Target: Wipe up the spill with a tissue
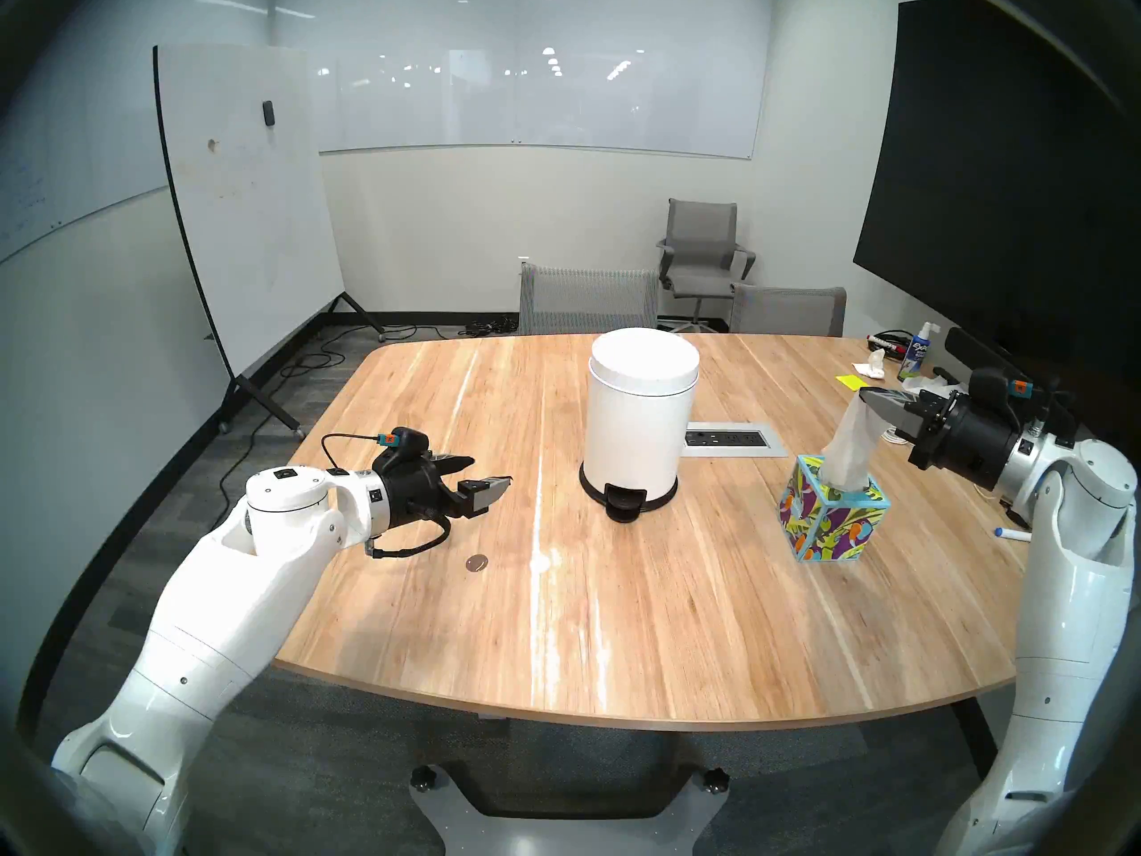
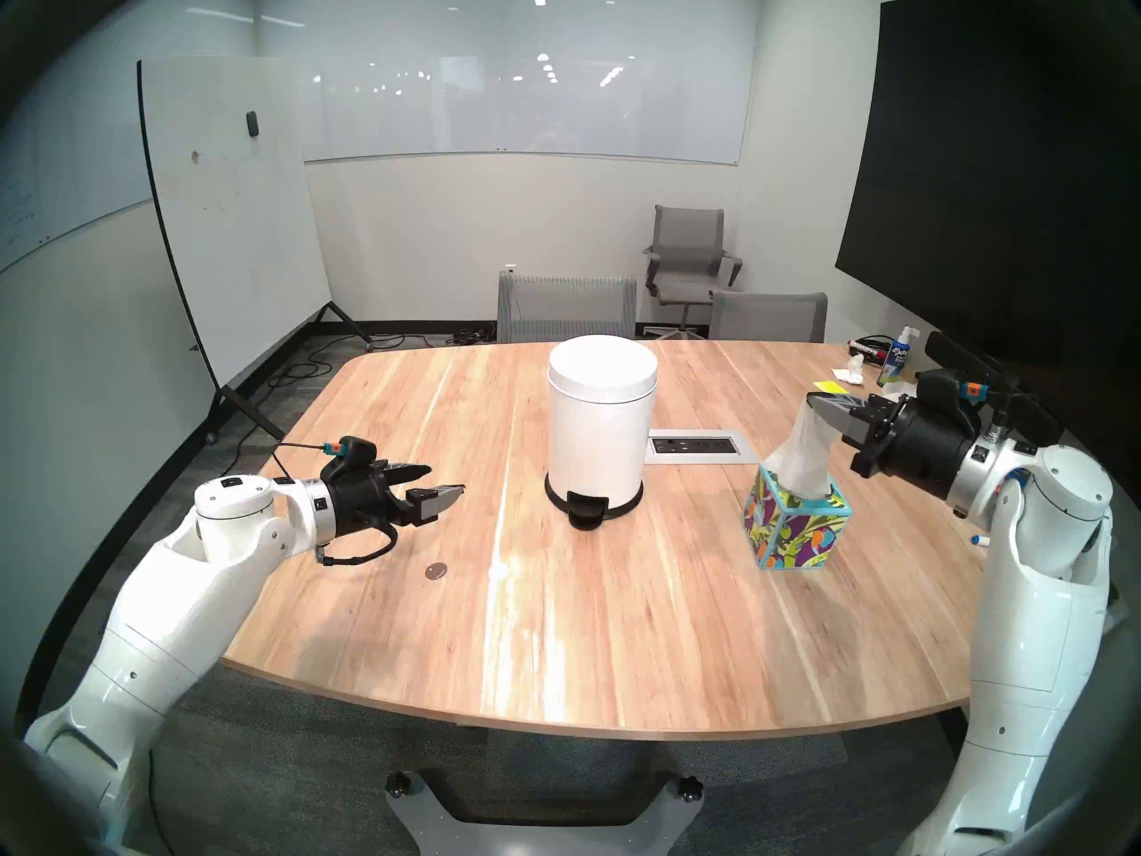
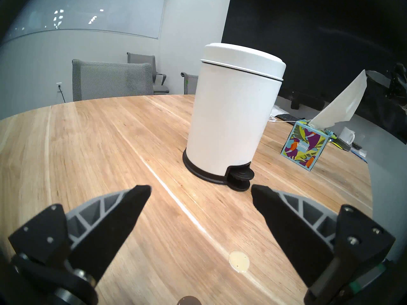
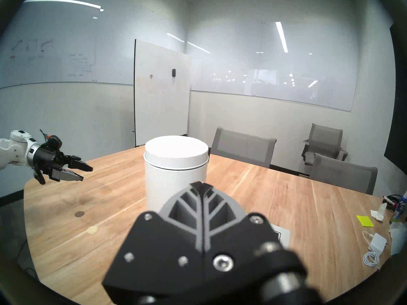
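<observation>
The spill (image 1: pixel 476 563) is a small round glossy grey-brown puddle on the wooden table (image 1: pixel 617 620), toward its left side; it also shows as the spill (image 4: pixel 79 214). My left gripper (image 1: pixel 491 472) hovers open and empty just behind the puddle. In the left wrist view the spill (image 3: pixel 188 300) sits at the bottom edge, below the spread fingers (image 3: pixel 123 212). My right gripper (image 1: pixel 864 397) is shut on the top of a white tissue (image 1: pixel 849 447), which is drawn up out of the colourful tissue box (image 1: pixel 833 515) on the right.
A white pedal bin (image 1: pixel 639 416) stands mid-table, with a power socket panel (image 1: pixel 731 439) behind it to the right. A pale cream spot (image 3: pixel 239 261) lies near the puddle. A spray bottle (image 1: pixel 917 357), a yellow note (image 1: pixel 851 380) and a crumpled tissue (image 1: pixel 873 367) sit at the far right. Chairs (image 1: pixel 586 299) line the far edge.
</observation>
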Available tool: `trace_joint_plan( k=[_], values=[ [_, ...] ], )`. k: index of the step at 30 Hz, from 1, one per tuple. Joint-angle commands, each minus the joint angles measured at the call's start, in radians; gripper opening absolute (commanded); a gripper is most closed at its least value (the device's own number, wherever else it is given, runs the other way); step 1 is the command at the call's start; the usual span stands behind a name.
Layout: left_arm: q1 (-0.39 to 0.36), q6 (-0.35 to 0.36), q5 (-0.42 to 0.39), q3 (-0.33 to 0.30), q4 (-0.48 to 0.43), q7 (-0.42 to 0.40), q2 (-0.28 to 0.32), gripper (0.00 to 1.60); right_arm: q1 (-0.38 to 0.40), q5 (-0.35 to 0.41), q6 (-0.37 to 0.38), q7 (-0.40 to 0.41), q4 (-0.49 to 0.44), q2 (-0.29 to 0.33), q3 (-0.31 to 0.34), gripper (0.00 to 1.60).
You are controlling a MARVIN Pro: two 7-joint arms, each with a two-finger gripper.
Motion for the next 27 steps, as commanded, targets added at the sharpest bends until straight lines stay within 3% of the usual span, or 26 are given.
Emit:
trace_joint_plan(
  k=[1, 10, 18, 27],
  values=[
    [-0.008, -0.002, -0.002, -0.004, -0.013, -0.002, 0.000, 1.60, -0.030, 0.024, 0.049, 0.022, -0.114, -0.025, -0.006, 0.00],
    [-0.008, -0.002, -0.002, -0.004, -0.014, -0.002, 0.000, 1.60, -0.069, 0.005, 0.119, 0.006, -0.224, -0.063, -0.033, 0.00],
    [-0.008, -0.002, -0.002, -0.005, -0.015, -0.002, 0.000, 1.60, -0.121, -0.020, 0.203, -0.068, -0.352, -0.113, -0.096, 0.00],
    [-0.008, -0.002, -0.002, -0.005, -0.015, -0.001, 0.000, 1.60, -0.136, -0.033, 0.222, -0.111, -0.390, -0.137, -0.171, 0.00]
  ],
)
